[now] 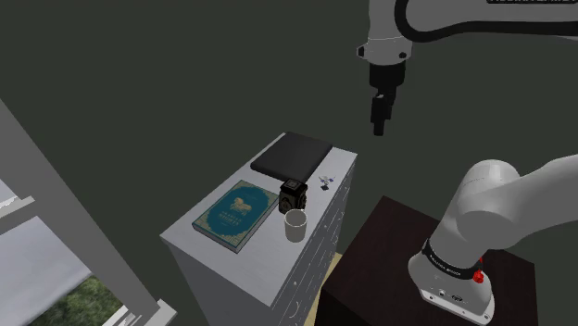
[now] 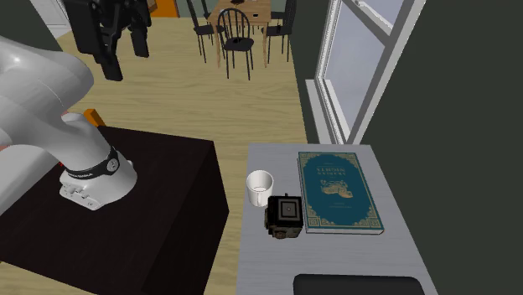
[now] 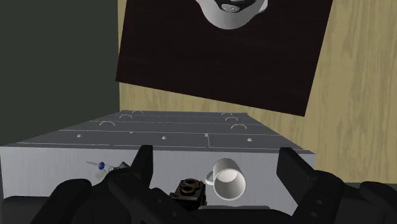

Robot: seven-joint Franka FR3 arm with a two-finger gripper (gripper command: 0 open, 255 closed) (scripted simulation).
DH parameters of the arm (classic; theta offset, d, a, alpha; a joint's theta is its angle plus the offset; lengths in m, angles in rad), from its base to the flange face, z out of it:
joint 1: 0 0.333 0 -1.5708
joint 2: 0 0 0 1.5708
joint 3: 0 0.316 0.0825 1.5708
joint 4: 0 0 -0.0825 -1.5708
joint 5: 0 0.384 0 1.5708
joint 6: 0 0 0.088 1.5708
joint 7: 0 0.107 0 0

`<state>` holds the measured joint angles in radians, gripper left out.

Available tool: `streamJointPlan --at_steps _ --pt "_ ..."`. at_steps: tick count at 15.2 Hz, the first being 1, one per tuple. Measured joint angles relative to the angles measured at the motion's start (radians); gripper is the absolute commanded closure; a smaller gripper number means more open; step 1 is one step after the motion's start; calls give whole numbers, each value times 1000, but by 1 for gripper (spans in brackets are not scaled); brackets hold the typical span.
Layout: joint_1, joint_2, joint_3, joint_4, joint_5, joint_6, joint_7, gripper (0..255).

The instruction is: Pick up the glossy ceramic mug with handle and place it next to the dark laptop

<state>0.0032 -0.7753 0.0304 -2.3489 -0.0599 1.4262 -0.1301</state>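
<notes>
- Grey chest of drawers (image 1: 264,264) (image 2: 260,251) (image 3: 159,137): every drawer on its front is shut, and the objects sit on its flat top.
- Dark wood-grain box stand (image 1: 389,250) (image 2: 151,235) (image 3: 222,57): stands just beside the chest's drawer front.
- White arm with dark joints (image 1: 500,213) (image 2: 42,92): rises from the stand.
- Flat, closed dark laptop (image 1: 292,156) (image 2: 356,285): lies at one end of the chest top.
- Teal book with a gold ornament (image 1: 236,211) (image 2: 339,191): lies flat beside the laptop.
- All-black two-finger gripper (image 1: 378,125) (image 2: 117,59) (image 3: 216,153): hangs high above the chest, fingers spread apart, gripping nothing.
- Small black boxy camera-like object (image 1: 294,195) (image 2: 284,216) (image 3: 189,189): sits between laptop and mug.
- White glossy mug with handle (image 1: 295,225) (image 2: 261,187) (image 3: 228,179): upright and empty, near the chest edge facing the stand, just beside the black object, apart from the laptop.
- Tiny blue-tipped item (image 1: 323,181) (image 3: 102,166): near the laptop.
</notes>
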Motion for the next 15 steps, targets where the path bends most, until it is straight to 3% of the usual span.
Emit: streamJointPlan --at_steps 3,15 --pt "3 5 3 -33 4 41 4 0" --pt "48 200 71 -256 52 491 67 0"
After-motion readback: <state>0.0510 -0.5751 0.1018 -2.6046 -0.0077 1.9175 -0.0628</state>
